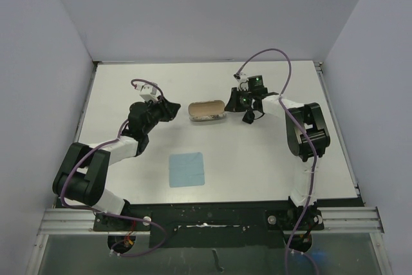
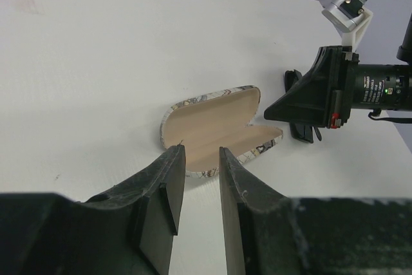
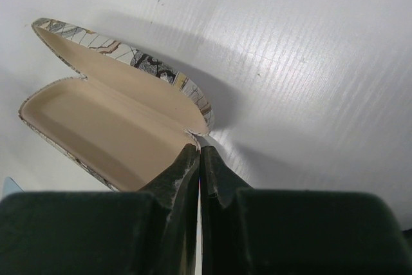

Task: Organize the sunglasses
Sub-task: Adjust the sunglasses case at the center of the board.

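The oblong marbled case (image 1: pixel 207 110) lies open mid-table, its tan inside empty; it also shows in the left wrist view (image 2: pixel 215 130) and the right wrist view (image 3: pixel 103 120). The black sunglasses (image 1: pixel 250 116) sit just behind and under my right wrist, partly hidden by it; a piece shows in the left wrist view (image 2: pixel 302 132). My right gripper (image 1: pixel 231 102) (image 3: pixel 199 150) is shut, with nothing seen between its tips, which are at the case's right end. My left gripper (image 1: pixel 176 109) (image 2: pixel 200 152) is open and empty, just left of the case.
A light blue square cloth (image 1: pixel 187 169) lies flat in front of the case, nearer the arm bases. Grey walls stand on three sides of the white table (image 1: pixel 290 159). The right arm's purple cable loops above its wrist.
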